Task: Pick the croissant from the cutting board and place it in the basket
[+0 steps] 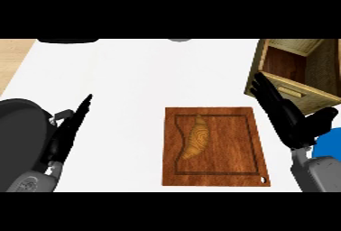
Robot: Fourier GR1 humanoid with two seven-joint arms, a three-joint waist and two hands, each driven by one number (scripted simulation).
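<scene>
A golden-brown croissant (195, 138) lies lengthwise on the left half of a dark wooden cutting board (233, 153) in the middle of the white counter. The basket (313, 97), a square wooden box with a dark inside, stands at the far right, beyond the board. My right hand (283, 113) is open with straight fingers, hovering right of the board and in front of the basket's near corner, thumb out to the right. My left hand (70, 131) is open at the left, fingers up and seen edge-on, well away from the board.
A dark round pan (20, 135) sits at the left edge behind my left hand. A blue object (329, 144) shows at the right edge below the basket. Dark and grey shapes peek in at the counter's far edge.
</scene>
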